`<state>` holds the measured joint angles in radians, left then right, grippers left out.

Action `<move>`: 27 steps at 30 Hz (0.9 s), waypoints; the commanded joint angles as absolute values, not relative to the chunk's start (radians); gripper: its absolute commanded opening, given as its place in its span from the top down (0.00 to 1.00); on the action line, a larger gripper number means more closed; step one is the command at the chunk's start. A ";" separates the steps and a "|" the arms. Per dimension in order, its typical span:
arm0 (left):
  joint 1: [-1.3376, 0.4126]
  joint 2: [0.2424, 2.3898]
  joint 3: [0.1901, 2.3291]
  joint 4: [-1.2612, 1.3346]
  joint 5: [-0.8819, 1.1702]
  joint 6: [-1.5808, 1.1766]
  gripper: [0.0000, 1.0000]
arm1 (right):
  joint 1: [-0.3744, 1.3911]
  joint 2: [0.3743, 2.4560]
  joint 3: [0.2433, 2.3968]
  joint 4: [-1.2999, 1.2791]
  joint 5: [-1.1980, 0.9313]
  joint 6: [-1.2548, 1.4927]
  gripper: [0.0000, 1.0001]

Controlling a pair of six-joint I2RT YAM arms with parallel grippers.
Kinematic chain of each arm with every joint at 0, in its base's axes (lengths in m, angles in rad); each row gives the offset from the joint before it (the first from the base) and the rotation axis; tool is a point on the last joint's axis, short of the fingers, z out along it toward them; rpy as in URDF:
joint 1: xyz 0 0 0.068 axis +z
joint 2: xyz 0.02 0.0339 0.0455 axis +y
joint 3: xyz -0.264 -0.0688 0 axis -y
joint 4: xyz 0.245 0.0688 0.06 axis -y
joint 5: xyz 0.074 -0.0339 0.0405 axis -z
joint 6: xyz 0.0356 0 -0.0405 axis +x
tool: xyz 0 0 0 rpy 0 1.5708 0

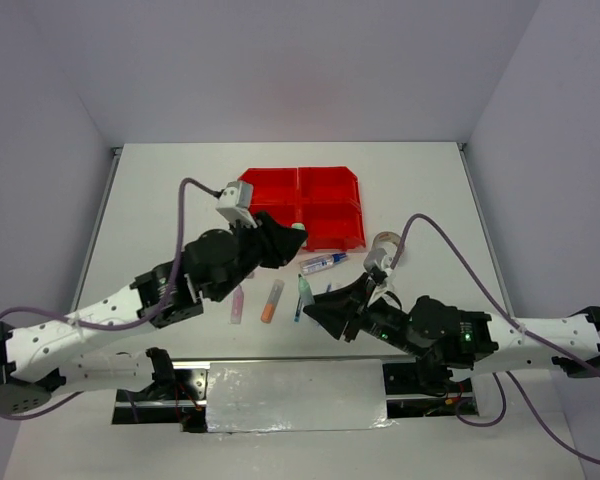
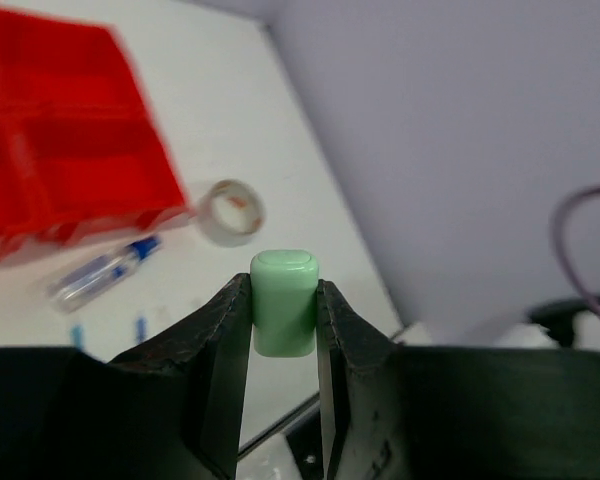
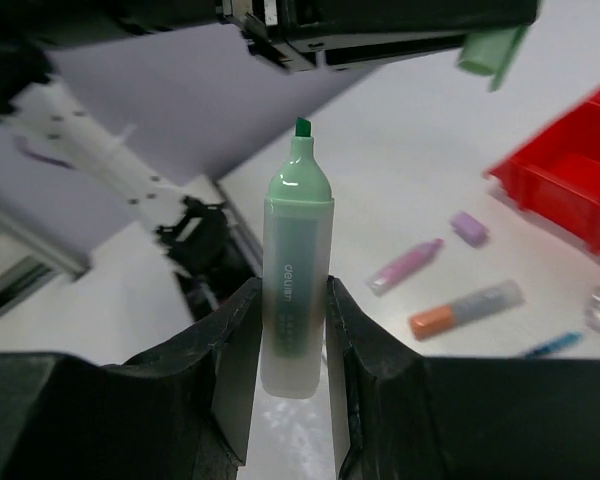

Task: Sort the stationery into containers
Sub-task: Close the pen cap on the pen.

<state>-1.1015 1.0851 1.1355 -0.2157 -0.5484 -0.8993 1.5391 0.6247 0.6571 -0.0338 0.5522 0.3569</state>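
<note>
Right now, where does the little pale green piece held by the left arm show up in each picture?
Top external: pale green piece mid-picture, in the left gripper, by the red bins' near edge.
Left wrist: dead centre, pinched between the fingers.
Right wrist: top right corner, above the green highlighter.
Shared landmark: the red bins, in every view.

left pincer [image 1: 288,238]: small pale green plastic piece [image 1: 298,228] at its tip, over shiny red plastic bin block [image 1: 325,190] | right pincer [image 1: 311,304]: green highlighter [image 1: 303,288] at its tip, orange-capped highlighter [image 1: 271,300] just left
</note>
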 commanded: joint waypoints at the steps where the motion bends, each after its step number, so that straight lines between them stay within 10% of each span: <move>1: -1.106 0.947 1.033 0.291 -0.339 -0.664 1.00 | 1.537 0.585 0.709 0.089 0.330 0.328 1.00; 27: -1.106 0.825 0.848 0.854 0.167 -0.667 1.00 | 1.534 0.666 0.827 0.259 0.196 0.245 1.00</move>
